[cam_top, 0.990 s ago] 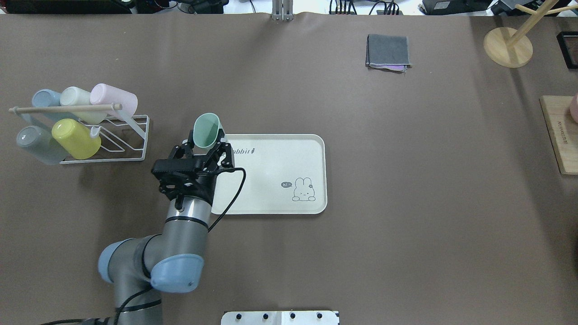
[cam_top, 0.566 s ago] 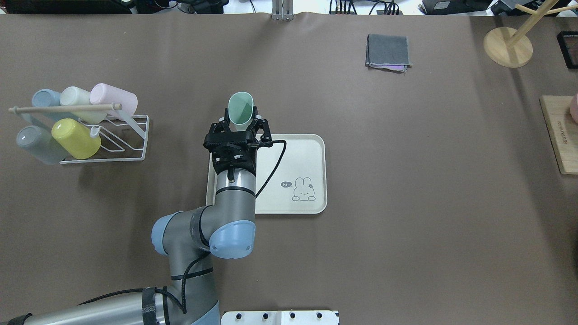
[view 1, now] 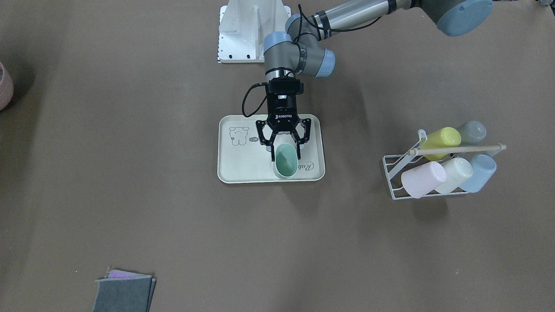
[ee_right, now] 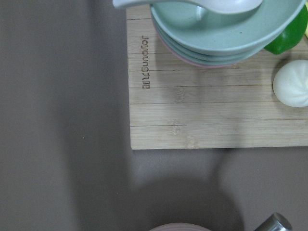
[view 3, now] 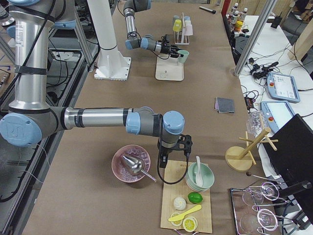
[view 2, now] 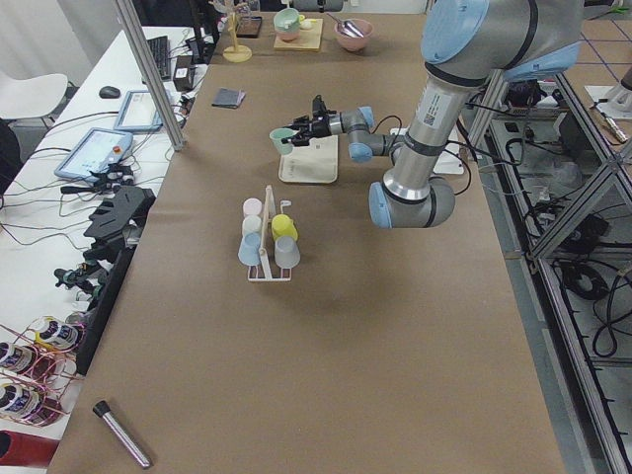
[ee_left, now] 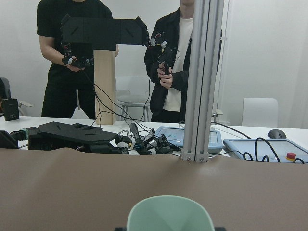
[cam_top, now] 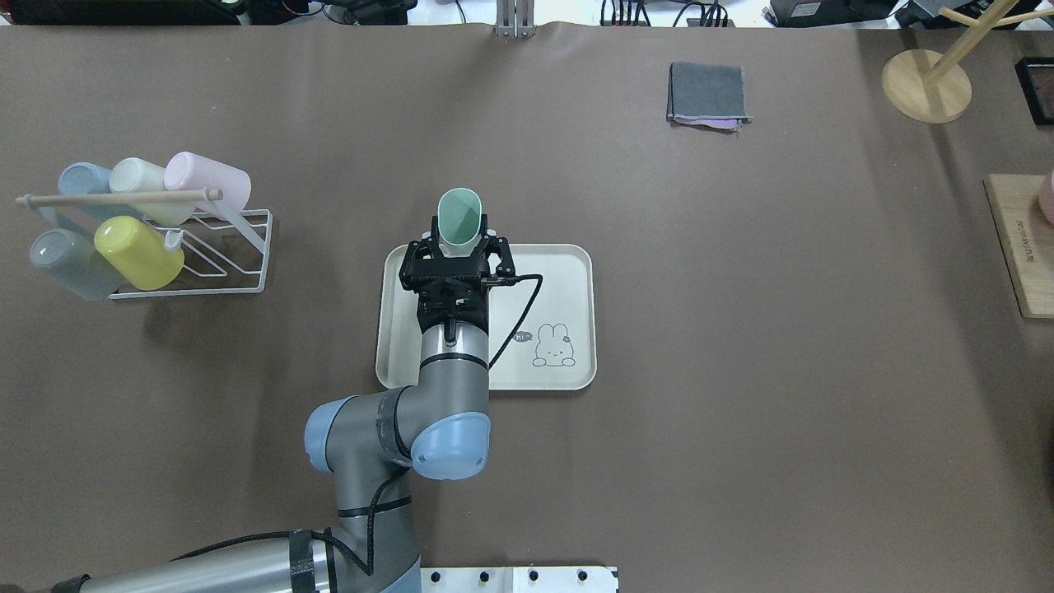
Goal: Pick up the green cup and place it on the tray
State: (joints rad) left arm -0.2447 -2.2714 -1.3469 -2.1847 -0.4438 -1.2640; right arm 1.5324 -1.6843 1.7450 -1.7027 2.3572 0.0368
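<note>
The green cup (cam_top: 459,216) is pinched near its rim by the left tool (cam_top: 459,244), one finger on each side. It is held clear of the surface, nearly upright with its open mouth turned up. It hangs over the tray (cam_top: 568,276) at the far long edge, by the printed script, and part of the mouth appears to overhang the rim. The placing is judged not yet done. If the cup were let go as it is, it would probably land base first, though it might tip. If it were lowered here, its base could catch the rim and tip the tray. The wall is smooth and tapered, so the cup might slip in the fingers during the lowering. The right tool (view 3: 174,149) is well apart above a wooden board (ee_right: 192,106), and it is spread open.
</note>
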